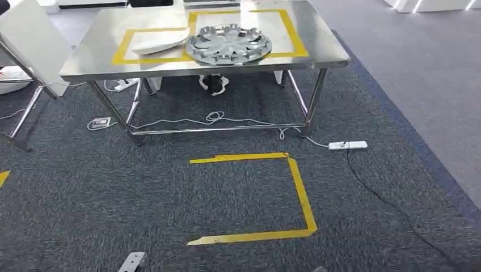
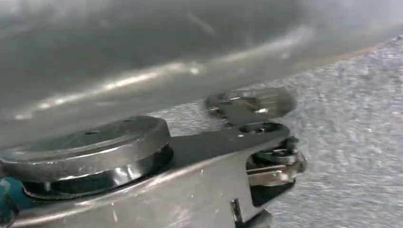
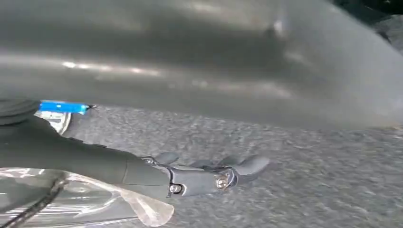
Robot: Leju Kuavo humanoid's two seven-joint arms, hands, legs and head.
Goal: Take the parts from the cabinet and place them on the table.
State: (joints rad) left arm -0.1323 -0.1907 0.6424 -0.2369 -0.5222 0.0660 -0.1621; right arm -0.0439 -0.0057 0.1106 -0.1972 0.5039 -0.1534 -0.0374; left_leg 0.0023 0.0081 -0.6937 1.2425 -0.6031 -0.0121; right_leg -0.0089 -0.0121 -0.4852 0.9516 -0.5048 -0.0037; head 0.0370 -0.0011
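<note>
A silver wheel cover [image 1: 228, 43] lies flat on the steel table [image 1: 96, 56], inside a yellow tape outline. A white curved part [image 1: 161, 41] rests beside it on the table, touching its left rim. In the left wrist view my left hand [image 2: 228, 156] is a blurred mass of metal links over grey carpet, and its fingers cannot be made out. In the right wrist view my right hand [image 3: 209, 175] hangs over the carpet with its dark fingers stretched out and nothing in them.
A yellow tape bracket [image 1: 295, 198] marks the carpet in front of the table. A white power strip [image 1: 347, 145] and its black cable lie to the right, with white cables [image 1: 212, 118] under the table. A tilted white panel [image 1: 28, 39] stands at the left.
</note>
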